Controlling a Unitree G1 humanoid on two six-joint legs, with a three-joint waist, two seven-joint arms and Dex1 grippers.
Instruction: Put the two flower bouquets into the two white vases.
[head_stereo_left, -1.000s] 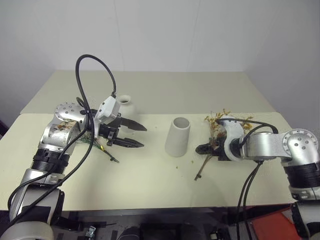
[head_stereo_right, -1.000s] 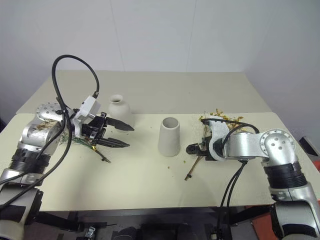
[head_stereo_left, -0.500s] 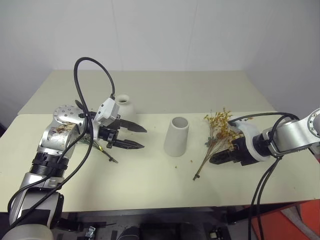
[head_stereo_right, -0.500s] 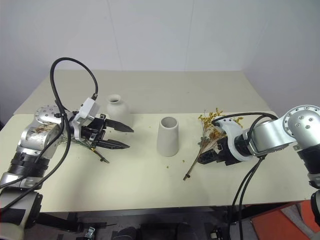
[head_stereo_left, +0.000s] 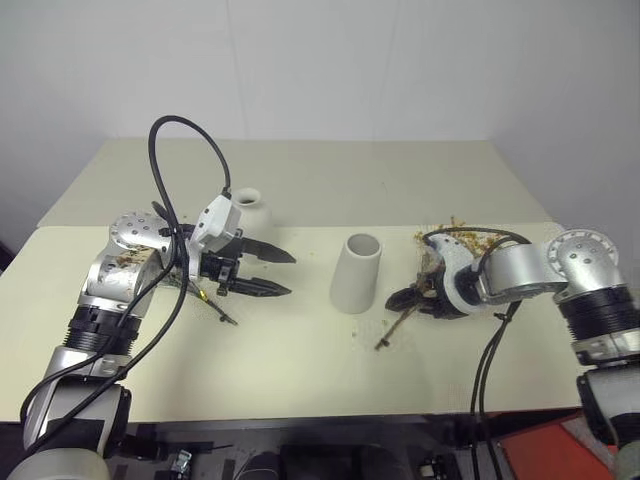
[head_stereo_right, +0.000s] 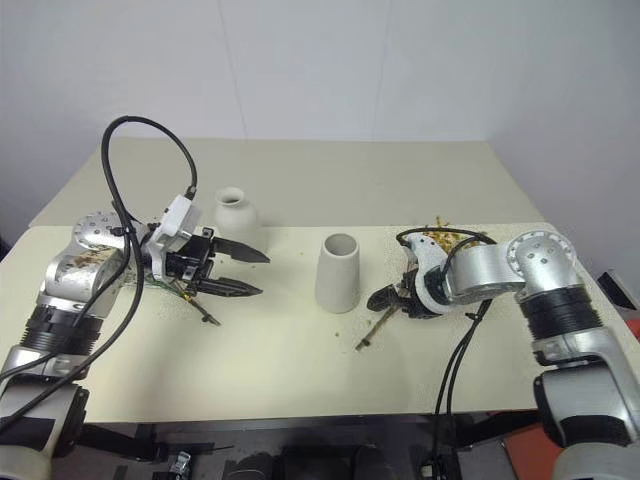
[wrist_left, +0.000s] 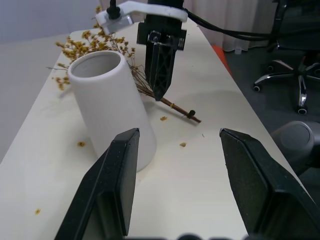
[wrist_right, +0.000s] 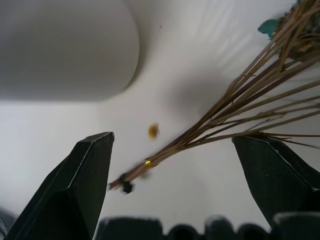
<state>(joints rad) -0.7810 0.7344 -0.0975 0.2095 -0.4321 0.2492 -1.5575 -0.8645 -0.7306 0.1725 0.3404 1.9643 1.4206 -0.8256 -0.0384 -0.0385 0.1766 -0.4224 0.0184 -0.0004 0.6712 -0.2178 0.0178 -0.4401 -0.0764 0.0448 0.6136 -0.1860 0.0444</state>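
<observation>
1. Right gripper stands spread wide over the stems of the yellow bunch, pinching nothing; the bunch lies on the table toward its right edge, just beside the cone vase at mid-table.
2. Left gripper hangs spread and empty left of mid-table, above the green sprig, close to the bottle vase behind it.
3. Both vases are empty; neither bunch is lifted, so the whole task remains.
4. Compared with half a second ago, the right arm has swung back over the yellow bunch, covering most of its flowers; the left gripper has stayed put.
</observation>
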